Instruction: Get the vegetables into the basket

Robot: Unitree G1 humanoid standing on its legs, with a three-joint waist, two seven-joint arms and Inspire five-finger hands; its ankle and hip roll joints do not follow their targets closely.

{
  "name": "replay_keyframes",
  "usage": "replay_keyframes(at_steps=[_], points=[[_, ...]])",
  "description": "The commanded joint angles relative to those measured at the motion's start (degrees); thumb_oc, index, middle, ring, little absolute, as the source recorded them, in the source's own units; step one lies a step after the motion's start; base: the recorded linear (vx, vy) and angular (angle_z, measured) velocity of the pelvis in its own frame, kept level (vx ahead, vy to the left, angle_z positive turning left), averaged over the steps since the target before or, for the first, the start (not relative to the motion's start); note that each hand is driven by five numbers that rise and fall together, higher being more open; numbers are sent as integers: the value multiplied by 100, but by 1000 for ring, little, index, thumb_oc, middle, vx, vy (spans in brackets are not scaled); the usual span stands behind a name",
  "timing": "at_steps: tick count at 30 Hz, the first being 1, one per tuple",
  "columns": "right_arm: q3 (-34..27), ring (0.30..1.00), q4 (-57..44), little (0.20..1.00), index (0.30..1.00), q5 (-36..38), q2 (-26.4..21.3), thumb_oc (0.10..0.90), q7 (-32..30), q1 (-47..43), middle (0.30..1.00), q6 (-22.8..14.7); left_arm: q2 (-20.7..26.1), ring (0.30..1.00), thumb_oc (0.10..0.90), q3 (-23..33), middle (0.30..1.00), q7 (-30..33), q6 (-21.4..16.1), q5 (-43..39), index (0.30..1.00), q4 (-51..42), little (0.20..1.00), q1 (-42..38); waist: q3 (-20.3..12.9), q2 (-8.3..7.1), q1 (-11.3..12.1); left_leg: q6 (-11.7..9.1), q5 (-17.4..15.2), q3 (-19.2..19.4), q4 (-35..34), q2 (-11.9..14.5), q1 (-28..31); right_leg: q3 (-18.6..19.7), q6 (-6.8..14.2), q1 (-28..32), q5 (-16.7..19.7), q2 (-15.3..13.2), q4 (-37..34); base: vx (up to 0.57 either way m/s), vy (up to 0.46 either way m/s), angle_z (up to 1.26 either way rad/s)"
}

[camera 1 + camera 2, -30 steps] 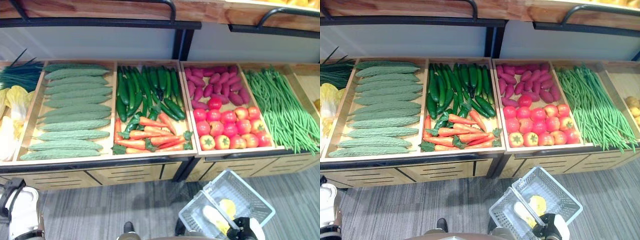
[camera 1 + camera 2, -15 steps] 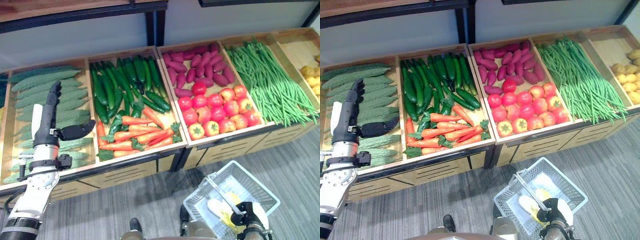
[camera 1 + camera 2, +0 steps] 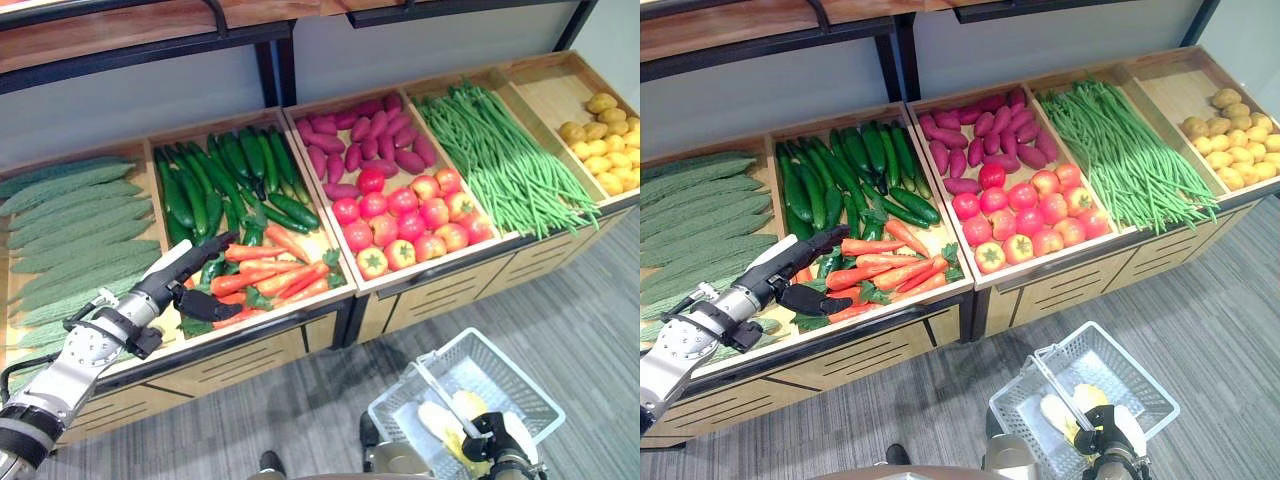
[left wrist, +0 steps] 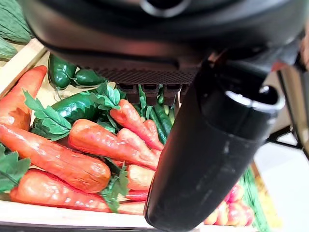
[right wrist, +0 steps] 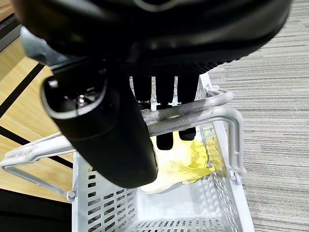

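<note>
- The right hand (image 5: 111, 121) has its fingers curled round the handles (image 5: 193, 113) of the light grey plastic basket (image 3: 520, 385) and carries it low over the grey floor (image 3: 590, 300), in front of the produce stand. Held there, the basket's open top faces up and can take whatever the other hand brings over.
- Inside the basket lies a pale yellow leafy vegetable (image 5: 186, 162), so the task appears to be partly done.
- The left hand (image 3: 170, 285) reaches over the front of the wooden crate (image 3: 255, 325) holding carrots and cucumbers. Its fingers are straight and its thumb is spread; it holds nothing.
- The carrots (image 4: 91, 142) lie in a loose heap at the crate's front, leafy tops among them, just beyond the left hand's fingertips (image 4: 154, 94). Whether a finger touches one cannot be told.
- The dark green cucumbers (image 3: 215, 175) lie behind the carrots, farther from the hand.
- Judging by the reach, a carrot is the likely next pick; the basket waits well apart, to the robot's right.
</note>
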Motion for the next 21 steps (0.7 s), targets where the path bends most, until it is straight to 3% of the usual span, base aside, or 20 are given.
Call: replay_keyframes(at_steps=[1,9,21], points=[[171,300,-154,300,300,-50,-374,400,-210,-382,300,-292,188,1000,900,192,1000,628,-332,623,1000,199,1000,-1055,-149,-72,-64,-204,-234,-305,44,166,22,82,717,60,-165,-458,21,13,-1,-7],[204,300,-165,300,300,-17,-388,400,-268,-387,300,-352,-167,1000,900,168,1000,1419,-154,1707,1000,411,1000,-1632,-69,-84,-84,-202,-229,-316,44,163,-14,107,722,12,-165,-464,21,4,1,-3],[258,300,-197,300,300,33,-451,400,-279,-529,300,-367,-495,1000,900,-121,1000,1403,172,2426,1000,1017,1000,-2231,79,-47,-111,-209,-192,-344,44,184,-127,149,693,-105,-158,-425,21,1,0,0]])
